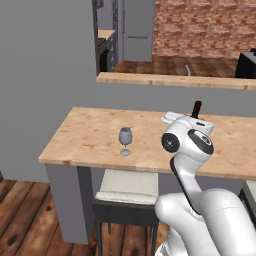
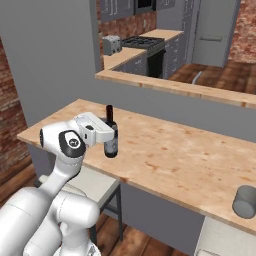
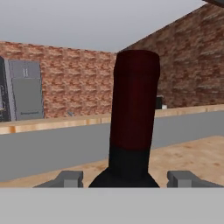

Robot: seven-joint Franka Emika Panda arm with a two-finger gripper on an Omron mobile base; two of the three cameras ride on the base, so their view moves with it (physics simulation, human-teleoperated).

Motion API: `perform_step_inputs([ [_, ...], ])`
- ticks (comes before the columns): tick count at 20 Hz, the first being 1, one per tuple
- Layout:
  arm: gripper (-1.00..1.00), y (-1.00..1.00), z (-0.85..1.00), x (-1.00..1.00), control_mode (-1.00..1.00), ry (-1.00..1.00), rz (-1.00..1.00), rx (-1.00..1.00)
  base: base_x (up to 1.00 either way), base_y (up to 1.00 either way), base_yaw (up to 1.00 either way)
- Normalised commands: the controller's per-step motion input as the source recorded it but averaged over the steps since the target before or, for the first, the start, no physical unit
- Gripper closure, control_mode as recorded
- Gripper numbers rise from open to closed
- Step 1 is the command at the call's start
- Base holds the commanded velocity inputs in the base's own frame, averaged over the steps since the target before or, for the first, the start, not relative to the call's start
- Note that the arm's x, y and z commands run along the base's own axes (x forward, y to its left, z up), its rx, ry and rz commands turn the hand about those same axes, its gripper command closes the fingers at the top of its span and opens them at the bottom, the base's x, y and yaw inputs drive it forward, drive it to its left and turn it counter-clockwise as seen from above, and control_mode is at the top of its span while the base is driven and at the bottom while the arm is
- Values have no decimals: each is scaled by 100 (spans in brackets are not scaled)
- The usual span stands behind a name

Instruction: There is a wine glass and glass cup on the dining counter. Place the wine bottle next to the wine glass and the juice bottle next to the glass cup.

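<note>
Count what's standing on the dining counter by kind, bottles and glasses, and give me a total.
Bottles: 0, the wine bottle is in the air
Stemmed glasses: 1, the wine glass
Tumblers: 1, the grey glass cup
Total: 2

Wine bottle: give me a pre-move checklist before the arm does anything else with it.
1. Wine bottle upright above the dining counter: ok.
2. Bottle centred between the fingertips, hand view: ok, neck sits midway.
3. Gripper firmly closed on the bottle: cannot tell; the fingertips flank it, but contact is hidden.
4. Wine glass standing upright: ok.
5. Bottle beside the wine glass: cannot tell; the left base view puts the bottle to the glass's right, with the arm covering its base.
6. Counter between bottle and glass free of obstacles: cannot tell, the arm covers part of it.
</note>
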Motion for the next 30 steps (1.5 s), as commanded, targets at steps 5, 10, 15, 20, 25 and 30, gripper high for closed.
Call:
perform_step_inputs([
  [5,100,0,0,0,100,0,0,0,0,0,0],
  [10,100,0,0,0,100,0,0,0,0,0,0],
  [15,100,1,0,-2,-100,0,0,-3,0,0,0],
  [20,100,4,0,0,-100,0,1,-1,0,0,0],
  [25,100,14,1,-1,-100,-5,15,-5,0,0,0],
  [30,100,14,9,0,-100,0,40,-3,0,0,0],
])
